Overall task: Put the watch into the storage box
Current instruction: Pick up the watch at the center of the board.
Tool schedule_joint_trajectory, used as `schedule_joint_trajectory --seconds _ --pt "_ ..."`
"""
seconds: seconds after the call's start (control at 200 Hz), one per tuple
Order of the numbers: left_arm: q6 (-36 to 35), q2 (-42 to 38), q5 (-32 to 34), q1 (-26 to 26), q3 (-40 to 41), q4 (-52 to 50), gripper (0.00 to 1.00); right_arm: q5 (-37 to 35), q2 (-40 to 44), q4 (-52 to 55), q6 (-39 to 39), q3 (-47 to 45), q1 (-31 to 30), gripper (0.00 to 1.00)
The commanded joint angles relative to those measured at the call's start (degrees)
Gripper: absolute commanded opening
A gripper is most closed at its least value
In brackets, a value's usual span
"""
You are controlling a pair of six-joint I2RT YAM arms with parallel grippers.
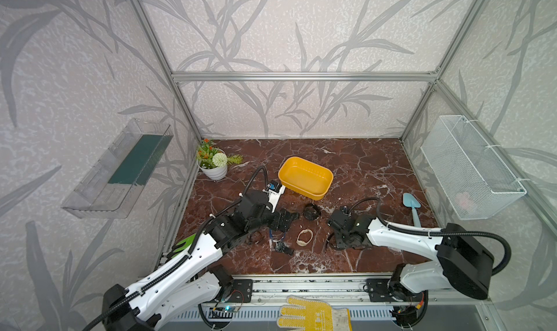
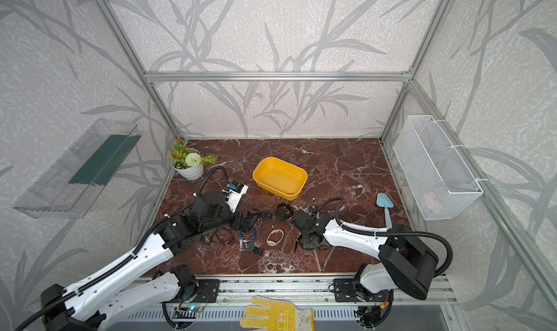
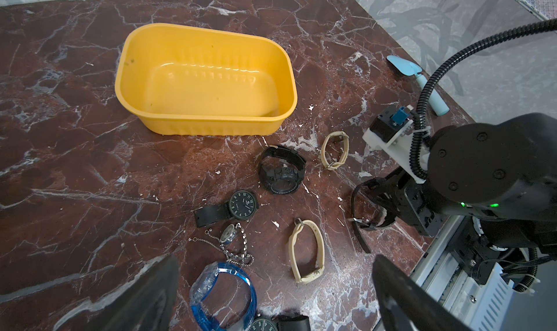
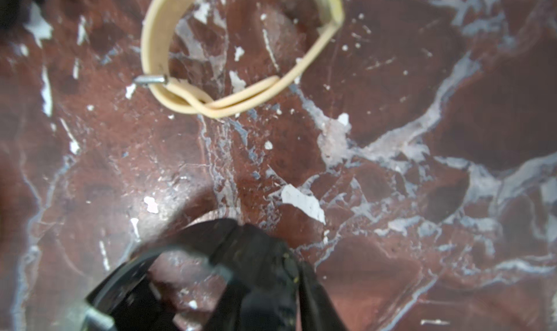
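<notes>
The yellow storage box (image 1: 306,177) (image 2: 280,178) (image 3: 211,88) stands empty at mid-table. Several watches lie in front of it: a black digital one (image 3: 281,171) (image 1: 311,212), a black analog one (image 3: 241,206), a silver chain one (image 3: 230,236), beige ones (image 3: 307,251) (image 4: 241,73) and a clear blue one (image 3: 223,293). My right gripper (image 1: 333,242) (image 2: 304,243) (image 4: 256,254) is low on the table, shut on a black-strapped watch (image 3: 358,221) (image 4: 129,272). My left gripper (image 1: 286,221) (image 3: 271,308) hovers open over the blue watch, holding nothing.
A potted plant (image 1: 212,162) stands at the back left. A blue trowel (image 1: 413,207) lies behind the right arm. A white wire basket (image 1: 470,169) hangs on the right wall, a clear tray (image 1: 120,169) on the left. A yellow glove (image 1: 313,314) lies at the front rail.
</notes>
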State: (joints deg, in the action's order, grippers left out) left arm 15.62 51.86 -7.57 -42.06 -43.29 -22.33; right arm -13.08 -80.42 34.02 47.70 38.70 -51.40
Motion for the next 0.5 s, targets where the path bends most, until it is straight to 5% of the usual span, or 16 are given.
schedule_joint_trajectory --seconds 0.0,0.015,0.36,0.495 --pt "0.64 0.09 -1.22 -0.43 0.61 0.46 0.98 -0.59 -1.52 -0.49 0.01 1.81 -0.41 0.06" --pt "0.71 0.13 -1.34 -0.47 0.70 0.51 0.98 -0.70 -1.76 -0.45 0.02 1.95 -0.43 0.00" --pt "0.51 1.33 -5.11 -0.92 0.35 2.24 0.98 -8.26 4.44 10.55 -3.16 10.10 -0.37 0.00" --pt "-0.92 2.36 -7.13 -0.92 -2.01 0.27 0.98 -13.08 8.41 6.37 -8.70 13.73 0.85 0.00"
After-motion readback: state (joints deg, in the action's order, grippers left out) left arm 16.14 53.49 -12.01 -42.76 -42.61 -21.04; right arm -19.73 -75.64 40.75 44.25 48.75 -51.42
